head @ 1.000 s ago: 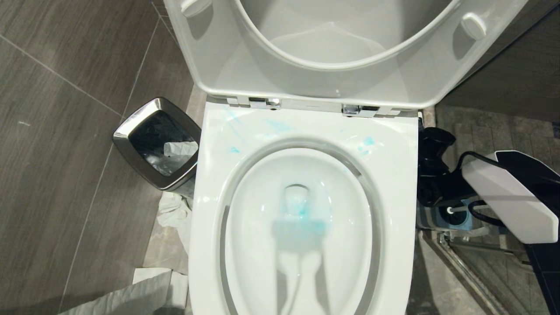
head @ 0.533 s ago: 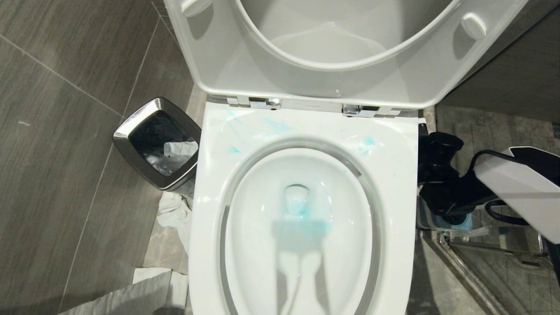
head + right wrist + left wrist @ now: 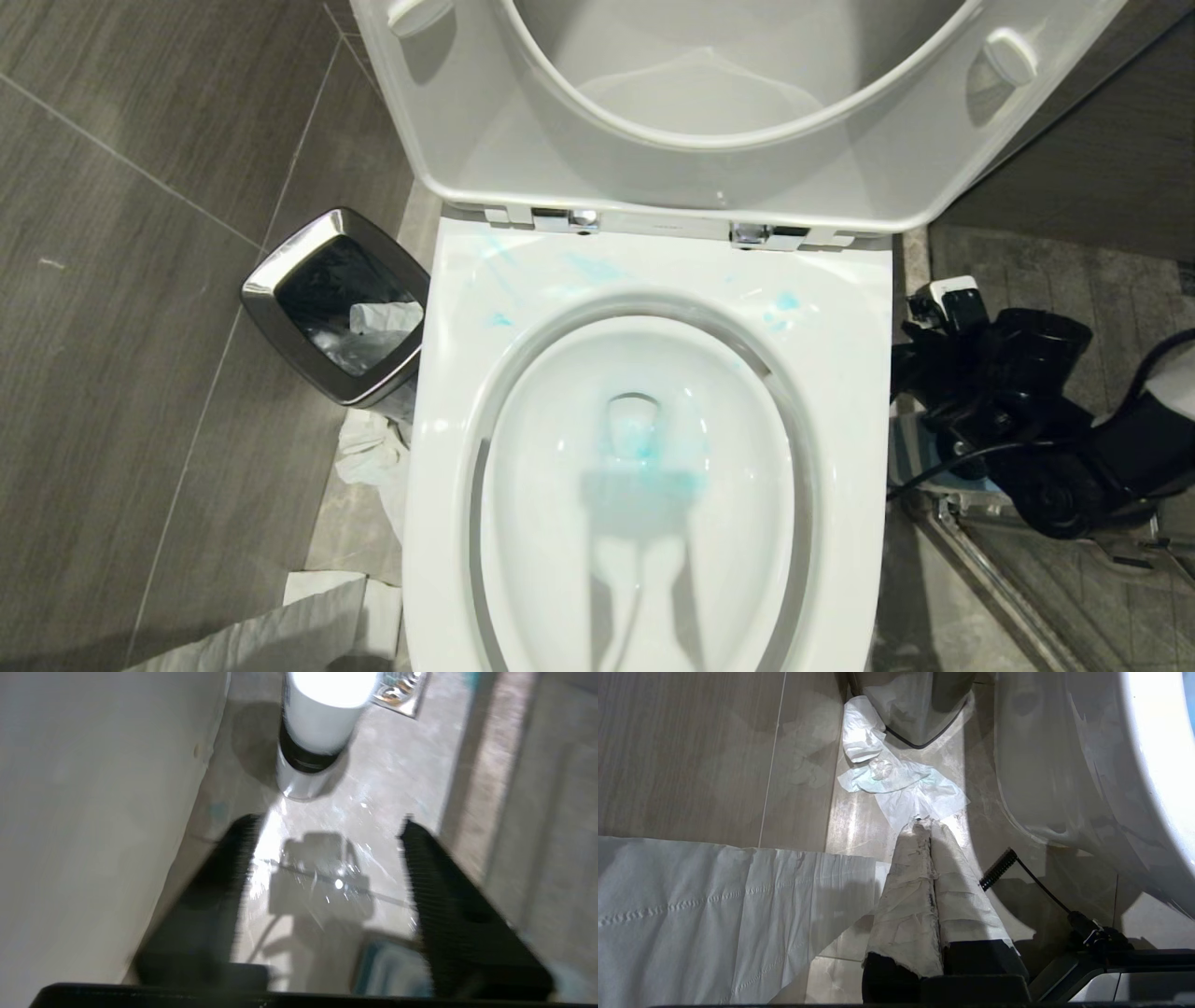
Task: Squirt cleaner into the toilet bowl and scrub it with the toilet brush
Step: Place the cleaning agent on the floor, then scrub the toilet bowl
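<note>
I see the toilet bowl, glossy white, centred below the raised lid; cleaner tints it turquoise, smearing the rim. Right gripper gapes empty beside it; left gripper is closed.

Grey tiled floor — carrying a steel-rimmed bin beside the toilet, crumpled tissue and a paper sheet.
</note>
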